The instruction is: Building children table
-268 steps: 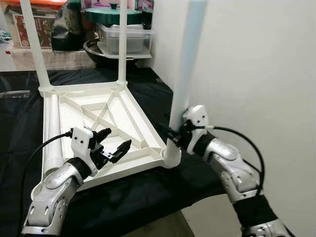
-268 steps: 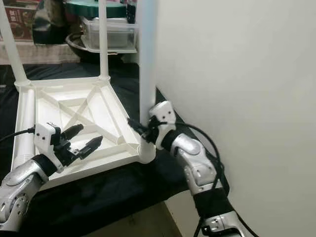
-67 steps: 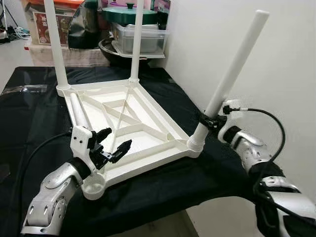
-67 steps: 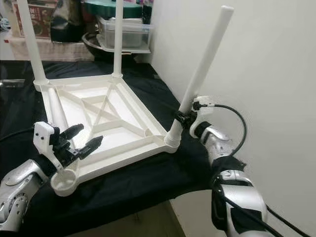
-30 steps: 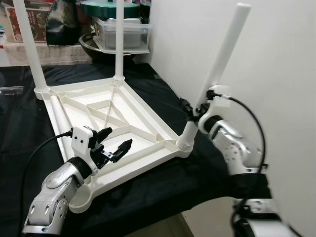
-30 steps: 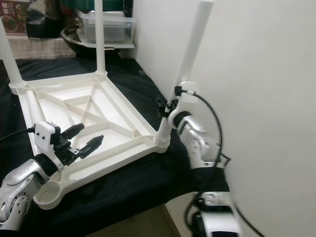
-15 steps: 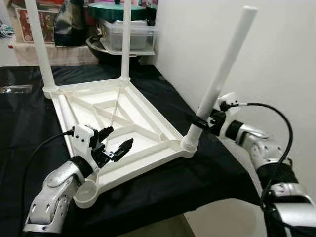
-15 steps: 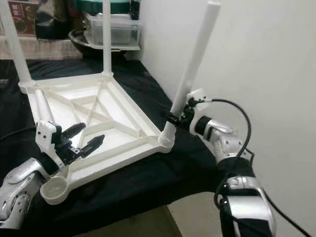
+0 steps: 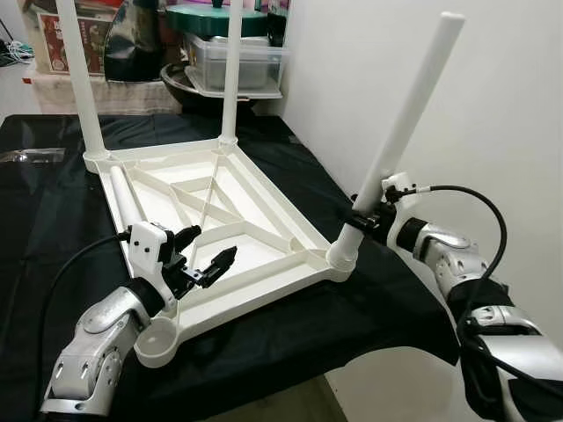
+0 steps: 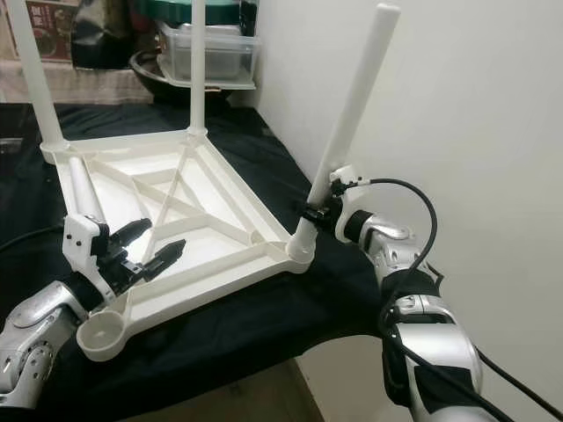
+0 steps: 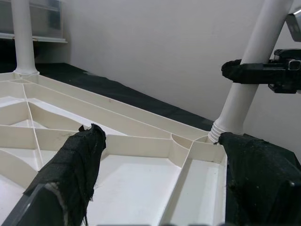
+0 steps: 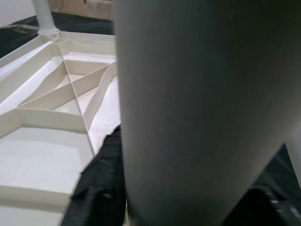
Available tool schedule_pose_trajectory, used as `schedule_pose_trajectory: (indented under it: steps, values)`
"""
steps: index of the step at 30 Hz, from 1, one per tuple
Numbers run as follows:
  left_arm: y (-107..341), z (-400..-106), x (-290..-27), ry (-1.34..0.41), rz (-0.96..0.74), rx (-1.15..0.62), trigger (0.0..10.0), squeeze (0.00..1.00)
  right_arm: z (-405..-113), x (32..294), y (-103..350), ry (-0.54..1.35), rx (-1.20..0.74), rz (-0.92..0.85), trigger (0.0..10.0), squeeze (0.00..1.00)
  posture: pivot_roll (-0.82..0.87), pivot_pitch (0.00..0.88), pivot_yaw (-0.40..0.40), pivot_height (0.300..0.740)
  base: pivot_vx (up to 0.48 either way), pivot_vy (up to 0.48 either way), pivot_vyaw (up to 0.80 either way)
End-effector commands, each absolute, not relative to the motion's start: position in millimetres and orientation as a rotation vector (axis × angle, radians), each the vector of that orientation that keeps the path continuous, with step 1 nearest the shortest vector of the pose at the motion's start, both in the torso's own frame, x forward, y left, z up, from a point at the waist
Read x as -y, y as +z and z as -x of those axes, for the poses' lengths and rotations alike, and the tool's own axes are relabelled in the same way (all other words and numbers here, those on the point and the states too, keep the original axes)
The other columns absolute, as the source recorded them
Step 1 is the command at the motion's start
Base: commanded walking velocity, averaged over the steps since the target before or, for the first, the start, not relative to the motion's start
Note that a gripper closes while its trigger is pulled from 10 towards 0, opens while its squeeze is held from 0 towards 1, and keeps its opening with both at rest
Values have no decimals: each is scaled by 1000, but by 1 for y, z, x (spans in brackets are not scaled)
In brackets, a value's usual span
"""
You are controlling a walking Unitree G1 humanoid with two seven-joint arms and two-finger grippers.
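Upside-down white tabletop [image 9: 255, 220] on the black-clothed surface [image 9: 44, 202]. Right hand [image 9: 362, 216] clamped around the tilted leg [image 9: 400, 132] at the wall-side corner. Left hand [image 9: 204, 256] spread wide above the tabletop's near edge. Spare leg [image 9: 123, 195] lying inside. Pots [image 9: 224, 22] behind the tabletop.

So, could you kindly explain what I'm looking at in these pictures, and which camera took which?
This is a humanoid robot with two silver arms. Two pictures come from its head, looking down; two come from cameras on its wrists. An upturned white table top lies on a black cloth. Two legs stand upright at the far corners; a loose leg lies inside the frame. The right hand is shut on the tilted leg in the near right corner socket. The left hand, fingers open, hovers over the frame beside an empty socket.
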State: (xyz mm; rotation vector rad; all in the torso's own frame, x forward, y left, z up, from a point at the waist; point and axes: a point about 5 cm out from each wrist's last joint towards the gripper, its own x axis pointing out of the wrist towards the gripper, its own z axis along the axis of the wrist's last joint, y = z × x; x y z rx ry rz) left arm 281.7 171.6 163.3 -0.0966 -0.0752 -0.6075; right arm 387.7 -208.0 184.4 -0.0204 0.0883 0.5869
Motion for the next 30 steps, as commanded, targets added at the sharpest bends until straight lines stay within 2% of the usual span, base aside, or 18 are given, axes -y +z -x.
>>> schedule_pose_trajectory:
  steps: [1,4,8,11,12,13,14,16,17,18,19,20,21,26,28,30]
  values:
    - [161,-280,-170,-617,96,63,10000,0,-389,209,183,550,-83,12,0,0,129,0,-175,740,0,0,0]
    - [161,-280,-170,-618,96,62,10000,0,-390,209,180,519,-91,4,0,0,128,0,-174,740,0,0,0]
    - [160,-280,-171,-619,95,59,10000,0,-393,207,170,375,-130,-11,0,0,129,0,-172,740,0,0,0]
    - [160,-280,-171,-619,95,59,10000,0,-393,207,170,375,-130,-11,0,0,129,0,-172,740,0,0,0]
    - [160,-280,-171,-619,94,58,10000,0,-395,208,165,250,-177,-12,0,0,132,0,-169,740,0,0,0]
    - [160,-280,-173,-617,93,57,10000,0,-396,201,155,33,-237,-41,0,0,112,0,-152,740,0,0,0]
    - [160,-280,-173,-617,93,57,10000,0,-396,201,155,33,-237,-41,0,0,112,0,-152,740,0,0,0]
    - [160,-280,-174,-614,94,56,10000,0,-390,171,140,-169,-320,-100,0,0,110,0,-150,740,0,0,0]
    - [160,-280,-174,-614,94,56,10000,0,-390,171,140,-169,-320,-100,0,0,110,0,-150,740,0,0,0]
    - [160,-280,-174,-614,91,54,10000,0,-384,140,138,-160,-329,-139,0,0,116,0,-149,740,0,0,0]
    - [160,-280,-174,-614,91,54,10000,0,-384,140,138,-160,-329,-139,0,0,116,0,-149,740,0,0,0]
    - [160,-281,-173,-614,89,52,10000,0,-381,112,141,-121,-325,-169,0,0,119,0,-146,740,0,0,0]
    - [159,-282,-173,-614,88,50,10000,0,-378,95,143,-97,-322,-186,0,0,119,0,-146,740,0,0,0]
    - [159,-282,-172,-615,89,48,10000,0,-379,74,148,-68,-312,-189,0,0,119,0,-149,740,0,0,0]
    - [158,-281,-172,-613,91,50,10000,0,-381,65,153,9,-322,-172,0,0,118,0,-158,740,0,0,0]
    - [158,-281,-172,-613,91,50,10000,0,-381,65,153,9,-322,-172,0,0,118,0,-158,740,0,0,0]
